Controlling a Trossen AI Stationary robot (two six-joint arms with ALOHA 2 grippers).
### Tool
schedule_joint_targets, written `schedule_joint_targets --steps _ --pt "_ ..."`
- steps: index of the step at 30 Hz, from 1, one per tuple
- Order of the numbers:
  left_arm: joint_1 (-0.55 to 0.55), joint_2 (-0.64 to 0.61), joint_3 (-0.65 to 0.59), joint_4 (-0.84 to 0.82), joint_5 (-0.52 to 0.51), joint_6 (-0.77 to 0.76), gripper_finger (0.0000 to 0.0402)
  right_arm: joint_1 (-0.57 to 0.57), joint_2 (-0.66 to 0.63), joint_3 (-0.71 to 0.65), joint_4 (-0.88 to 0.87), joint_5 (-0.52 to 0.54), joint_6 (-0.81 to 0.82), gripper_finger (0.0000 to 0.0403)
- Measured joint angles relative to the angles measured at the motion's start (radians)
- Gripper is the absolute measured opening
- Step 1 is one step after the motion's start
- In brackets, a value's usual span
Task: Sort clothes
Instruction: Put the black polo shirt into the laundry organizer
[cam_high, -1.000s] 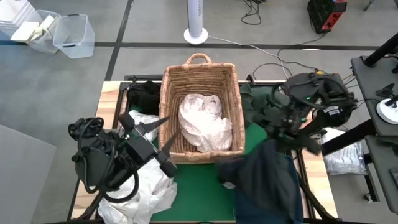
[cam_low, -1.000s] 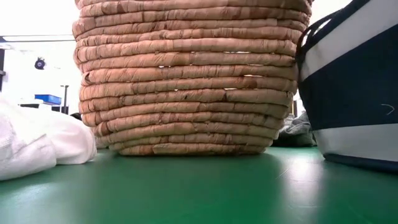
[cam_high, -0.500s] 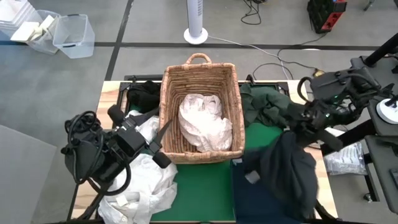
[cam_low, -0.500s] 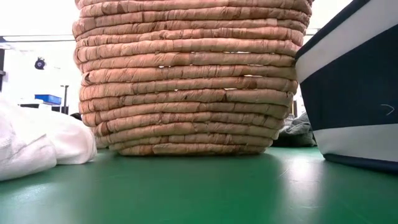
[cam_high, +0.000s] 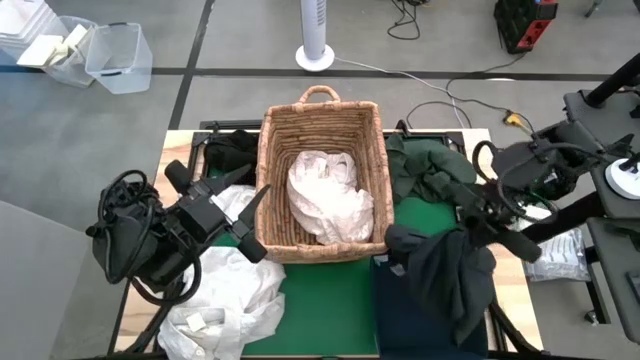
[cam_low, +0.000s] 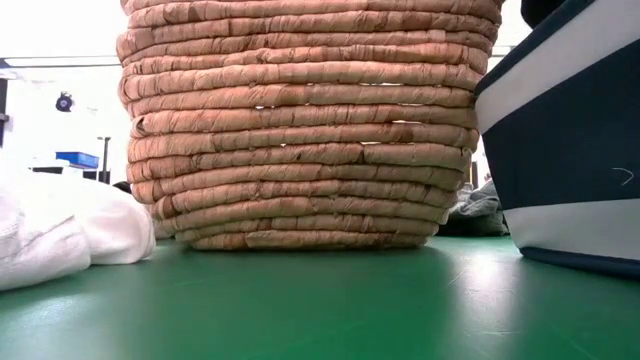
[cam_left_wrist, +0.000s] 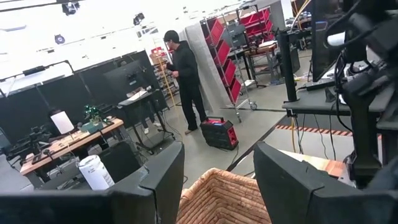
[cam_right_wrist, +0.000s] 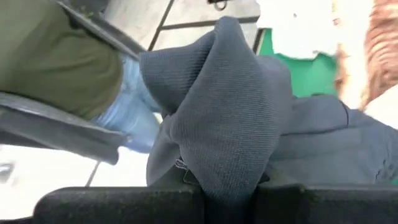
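My right gripper (cam_high: 472, 228) is shut on a dark grey garment (cam_high: 448, 278) that hangs over the dark blue bin (cam_high: 395, 320) at the near right. My left gripper (cam_high: 250, 217) is open and empty, above the table between the wicker basket (cam_high: 320, 120) and a white pile of clothes (cam_high: 225, 295) that lies on the table at the near left. White garments (cam_high: 328, 195) lie inside the basket. Dark green clothes (cam_high: 425, 165) lie on the table to the right of the basket. A dark garment (cam_high: 228, 150) lies to the left of the basket. My right gripper pinches a bunched fold of the dark grey garment (cam_right_wrist: 225, 177) between its two fingers; the cloth bulges out past them in several layers. The garment hangs slack below the gripper, and its lower part (cam_high: 455, 315) is over the bin; whether it rests there I cannot tell.
The basket fills the middle of the table and blocks the low view (cam_low: 305, 120); the bin's wall (cam_low: 560, 160) stands to its right. Cables and gear lie past the table's right edge (cam_high: 560, 255). A person (cam_left_wrist: 186, 78) stands far off in the room.
My right gripper has carried the dark grey garment toward the table's right edge and a little lower; the cloth has gathered from a spread over the bin into a hanging bunch. My left arm has drawn back toward the left edge, away from the white pile, still open.
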Motion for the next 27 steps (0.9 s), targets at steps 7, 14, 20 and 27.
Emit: schedule_joint_targets --steps 7,14,20,27 --pt "0.0 -0.002 0.0 -0.003 0.0 0.0 0.0171 0.154 0.013 -0.039 -0.011 0.166 0.147 0.0024" --pt "0.0 -0.006 0.0 -0.011 0.0 0.0 0.0171 0.228 0.024 -0.169 -0.043 0.274 0.313 0.0024" --pt "0.0 -0.017 0.0 -0.022 0.0 0.0 0.0171 0.238 0.027 -0.316 -0.042 0.299 0.409 0.0024" --pt "0.0 -0.028 0.0 -0.06 0.001 0.0 0.0171 0.238 0.027 -0.497 -0.035 0.317 0.454 0.0024"
